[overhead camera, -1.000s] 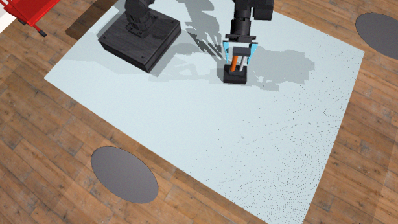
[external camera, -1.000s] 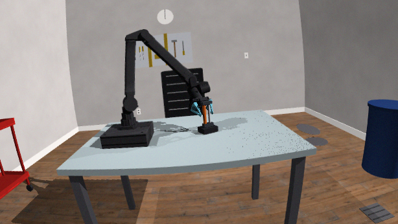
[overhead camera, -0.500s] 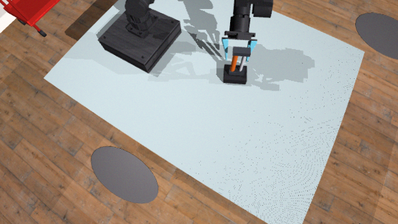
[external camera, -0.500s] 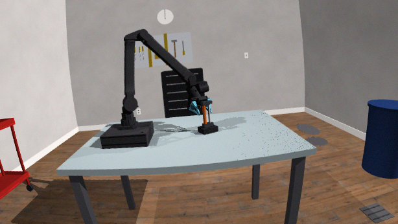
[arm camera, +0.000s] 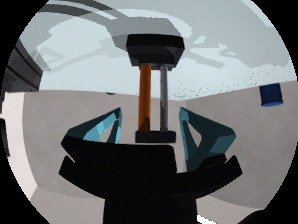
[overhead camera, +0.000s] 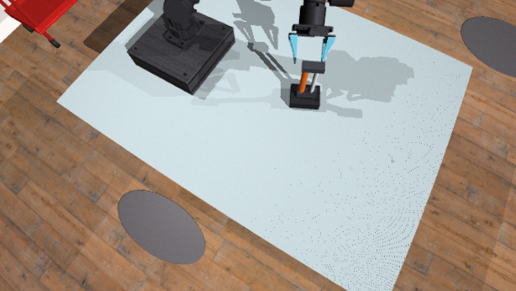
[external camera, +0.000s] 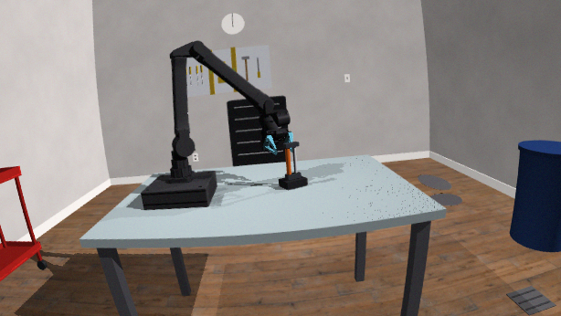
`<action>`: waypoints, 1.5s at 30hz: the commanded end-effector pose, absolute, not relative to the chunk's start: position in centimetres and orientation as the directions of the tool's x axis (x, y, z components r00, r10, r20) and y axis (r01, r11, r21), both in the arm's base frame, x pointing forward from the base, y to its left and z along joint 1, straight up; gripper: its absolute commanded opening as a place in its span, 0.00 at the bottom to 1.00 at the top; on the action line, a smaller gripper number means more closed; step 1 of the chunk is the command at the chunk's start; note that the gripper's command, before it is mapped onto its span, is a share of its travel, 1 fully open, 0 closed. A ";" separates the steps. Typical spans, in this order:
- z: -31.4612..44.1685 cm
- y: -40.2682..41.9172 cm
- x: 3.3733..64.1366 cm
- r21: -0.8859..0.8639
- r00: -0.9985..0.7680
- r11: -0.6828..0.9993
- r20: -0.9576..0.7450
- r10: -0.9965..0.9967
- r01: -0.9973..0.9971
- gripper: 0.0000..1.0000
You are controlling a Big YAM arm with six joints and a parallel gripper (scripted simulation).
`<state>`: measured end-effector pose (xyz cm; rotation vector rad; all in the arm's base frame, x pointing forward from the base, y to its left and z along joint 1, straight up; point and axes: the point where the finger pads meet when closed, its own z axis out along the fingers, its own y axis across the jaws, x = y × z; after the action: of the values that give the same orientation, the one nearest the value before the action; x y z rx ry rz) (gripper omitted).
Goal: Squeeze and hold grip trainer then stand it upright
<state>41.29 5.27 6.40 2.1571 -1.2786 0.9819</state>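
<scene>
The grip trainer [overhead camera: 304, 97] [external camera: 292, 182] [arm camera: 154, 50] stands upright on the pale table [overhead camera: 252, 168] [external camera: 320, 201], with a black base and a dark top cap. Its thick orange foam bar [overhead camera: 302, 82] [external camera: 288, 163] [arm camera: 143, 99] and its thin grey bar [overhead camera: 313, 83] [arm camera: 162, 99] stand side by side with a gap between them. My gripper [overhead camera: 310, 58] [external camera: 279, 142] [arm camera: 150, 111] is open. Its blue fingers stand on either side of the trainer's top end, with both bars showing between them in the wrist view. They touch neither bar.
The arm's black base [overhead camera: 181, 50] [external camera: 179, 189] sits at the table's left rear. A black chair [external camera: 248, 132] stands behind the table. A red cart [overhead camera: 34, 13] [external camera: 11, 215] is at the left, a blue barrel [external camera: 539, 196] at the right. Grey discs [overhead camera: 160, 227] lie on the floor.
</scene>
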 end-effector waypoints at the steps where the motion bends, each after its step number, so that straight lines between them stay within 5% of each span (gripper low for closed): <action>1: 9.8 7.5 42.8 -0.069 0.250 -0.461 0.764 -0.595 -0.885 0.76; 45: 13.3 11.2 40.5 -0.065 0.253 -0.456 0.757 -0.602 -0.888 0.76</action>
<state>38.97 9.85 10.81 2.1416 -1.2997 0.9899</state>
